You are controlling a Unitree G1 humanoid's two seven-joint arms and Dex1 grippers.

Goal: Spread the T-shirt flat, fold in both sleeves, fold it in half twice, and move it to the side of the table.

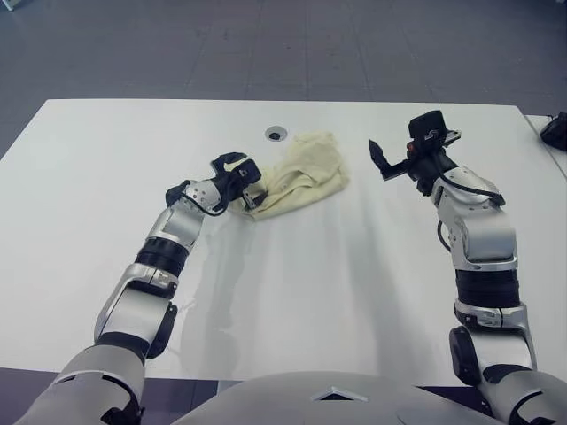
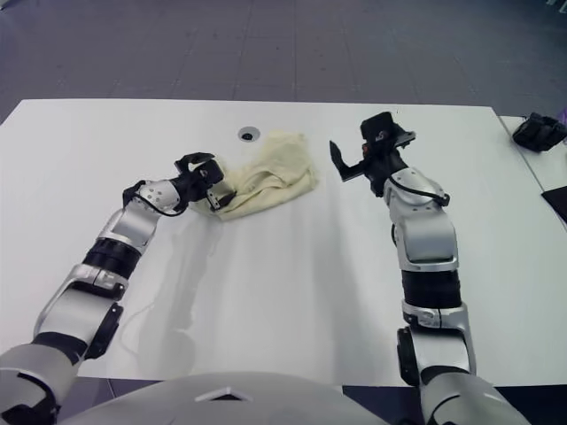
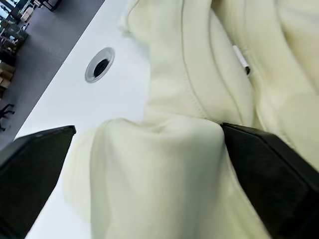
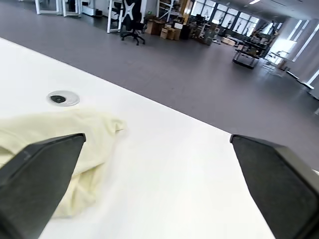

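Note:
The pale yellow T-shirt [image 1: 307, 171] lies crumpled in a heap at the middle back of the white table [image 1: 310, 283]. My left gripper [image 1: 244, 184] is low at the heap's near left corner. In the left wrist view it [image 3: 148, 128] is open, and a raised fold of the T-shirt [image 3: 159, 164] bulges between its spread black fingers. My right gripper [image 2: 370, 152] hangs above the table just right of the shirt. It is open with nothing in it, and the right wrist view has it [image 4: 157, 139] facing over the table's back edge, with the T-shirt [image 4: 75, 144] off to the left.
A round cable hole [image 1: 276, 134] sits in the tabletop just behind the shirt's left end. A black object [image 2: 539, 131] lies on a neighbouring surface at the far right. Bare tabletop stretches in front of the shirt and to both sides.

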